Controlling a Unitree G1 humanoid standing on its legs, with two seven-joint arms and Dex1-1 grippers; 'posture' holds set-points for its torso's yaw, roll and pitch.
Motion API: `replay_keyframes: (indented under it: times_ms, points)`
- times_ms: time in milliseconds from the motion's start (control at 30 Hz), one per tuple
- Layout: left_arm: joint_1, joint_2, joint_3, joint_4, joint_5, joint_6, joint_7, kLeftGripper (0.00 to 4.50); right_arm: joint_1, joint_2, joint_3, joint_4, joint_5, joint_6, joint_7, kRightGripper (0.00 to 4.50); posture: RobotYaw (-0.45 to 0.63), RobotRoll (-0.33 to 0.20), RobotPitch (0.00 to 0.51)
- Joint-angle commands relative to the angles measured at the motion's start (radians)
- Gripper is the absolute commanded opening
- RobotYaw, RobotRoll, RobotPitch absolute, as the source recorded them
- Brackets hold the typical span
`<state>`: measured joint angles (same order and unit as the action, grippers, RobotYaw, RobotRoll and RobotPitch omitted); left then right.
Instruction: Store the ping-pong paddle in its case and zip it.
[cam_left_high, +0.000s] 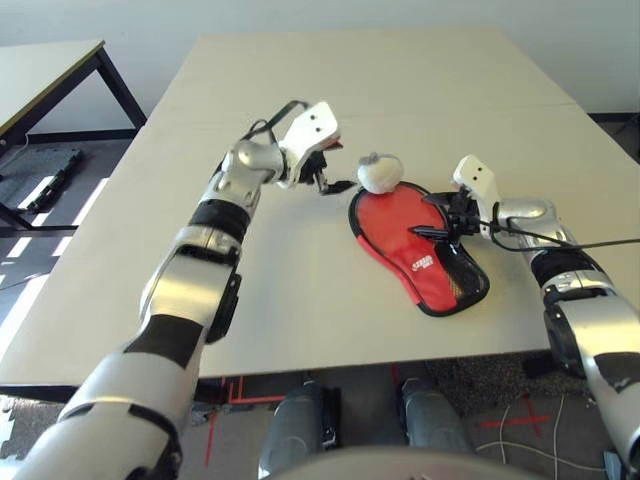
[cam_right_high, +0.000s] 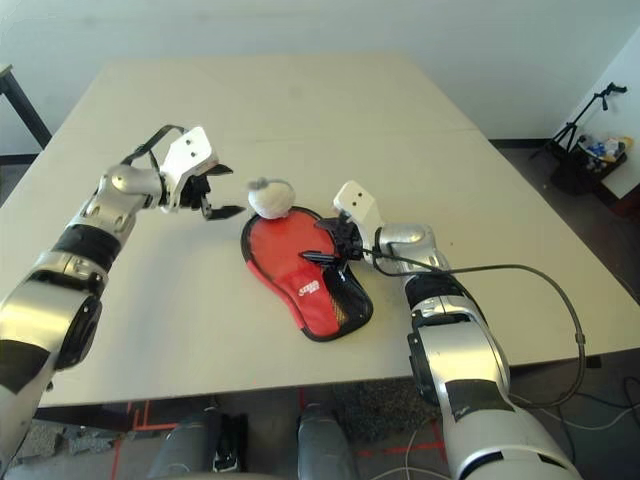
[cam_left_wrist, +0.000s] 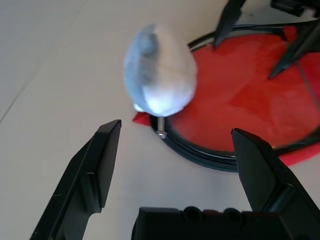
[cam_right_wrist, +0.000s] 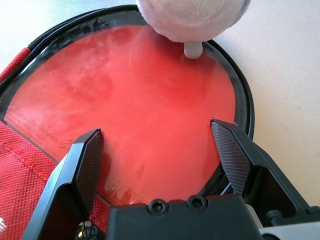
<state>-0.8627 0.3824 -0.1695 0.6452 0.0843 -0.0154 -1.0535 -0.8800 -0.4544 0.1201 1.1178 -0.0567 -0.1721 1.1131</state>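
Note:
The red case (cam_left_high: 432, 268), with a white logo and a black mesh pocket, lies on the table right of centre. Its round end has a clear window, and the ping-pong paddle's red rubber face (cam_right_wrist: 150, 100) shows inside the black zipper trim (cam_left_wrist: 200, 156). The paddle's handle is hidden in the case. A white fluffy ball (cam_left_high: 380, 172) sits at the case's far rim. My left gripper (cam_left_high: 335, 183) hovers open just left of the ball, which lies beyond its fingertips (cam_left_wrist: 111, 131). Over the paddle face, my right gripper (cam_left_high: 425, 217) is open and holds nothing.
A black cable (cam_right_high: 520, 270) runs from my right forearm across the table to the right. The table's front edge (cam_left_high: 350, 365) is close below the case. A second table (cam_left_high: 50, 70) stands at far left. Gear lies on the floor at far right (cam_right_high: 595, 140).

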Motion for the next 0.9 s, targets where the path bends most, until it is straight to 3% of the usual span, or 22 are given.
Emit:
replay_keyframes:
  times_ms: [33,167,300,600,900]
  points:
    - [0.087,0.003,-0.03,-0.197,-0.026,0.124,-0.019,4.47,0.044,0.007,0.062,0.063,-0.075,0.016,-0.005,4.5,-0.06,0.0,0.073]
    - [0.18,-0.016,-0.069,-0.374,-0.042,0.253,-0.012,4.47,0.04,0.01,0.068,0.069,-0.075,0.013,-0.007,4.5,-0.06,0.0,0.073]
    - [0.215,-0.044,-0.107,-0.43,-0.036,0.315,0.028,4.47,0.037,0.012,0.071,0.073,-0.075,0.01,-0.01,4.5,-0.06,0.0,0.068]
    - [0.195,-0.141,-0.161,-0.31,0.01,0.379,0.185,4.47,0.037,0.013,0.07,0.072,-0.071,0.011,-0.014,4.5,-0.08,0.0,0.066]
    - [0.237,-0.146,-0.218,-0.252,0.017,0.417,0.182,4.47,0.039,-0.003,0.053,0.058,-0.054,0.02,-0.007,4.5,-0.1,0.0,0.06]
